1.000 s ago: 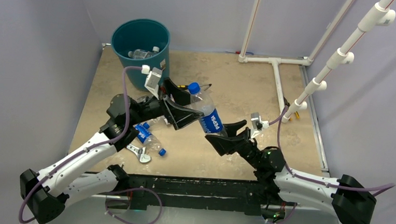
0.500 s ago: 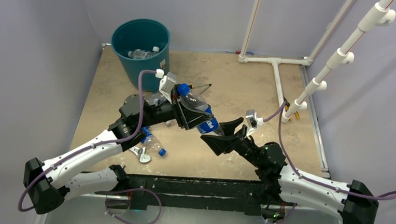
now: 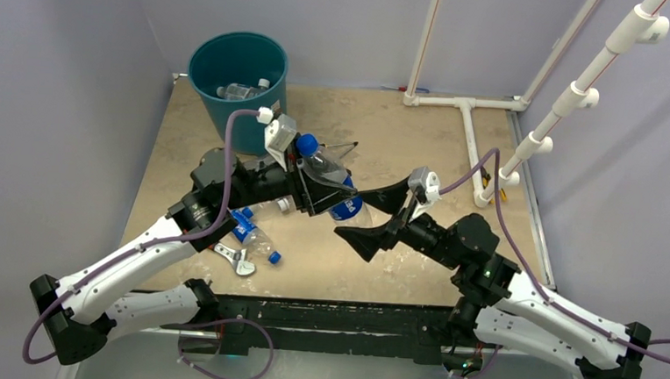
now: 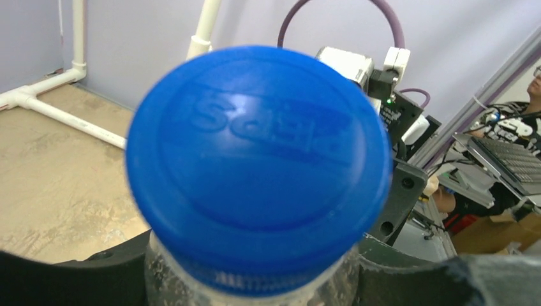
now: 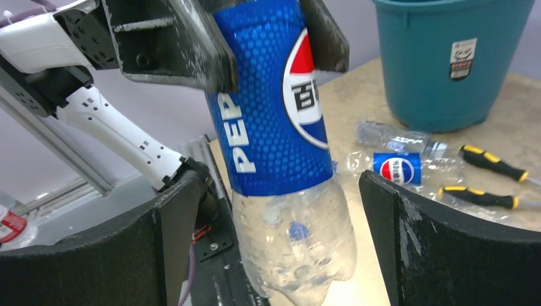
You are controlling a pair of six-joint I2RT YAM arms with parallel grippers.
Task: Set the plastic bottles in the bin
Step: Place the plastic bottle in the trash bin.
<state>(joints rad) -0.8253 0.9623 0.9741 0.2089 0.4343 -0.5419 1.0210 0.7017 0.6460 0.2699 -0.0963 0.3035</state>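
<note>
A clear plastic bottle with a blue Pepsi label and blue cap is held above the table. My left gripper is shut on its upper body, with the cap pointing toward the bin. My right gripper stands open around the bottle's base, its fingers well apart from the plastic on both sides. The teal bin holds several bottles. More bottles lie on the table below my left arm, and they also show in the right wrist view as bottles near the bin.
Two yellow-and-black screwdrivers lie beside the loose bottles, just past the held bottle. A wrench rests near the front edge. White pipes run along the back right of the table.
My left gripper closed on the bottle. My right gripper opened and let go of its lower end. The bottle shifted slightly left, toward the bin.
</note>
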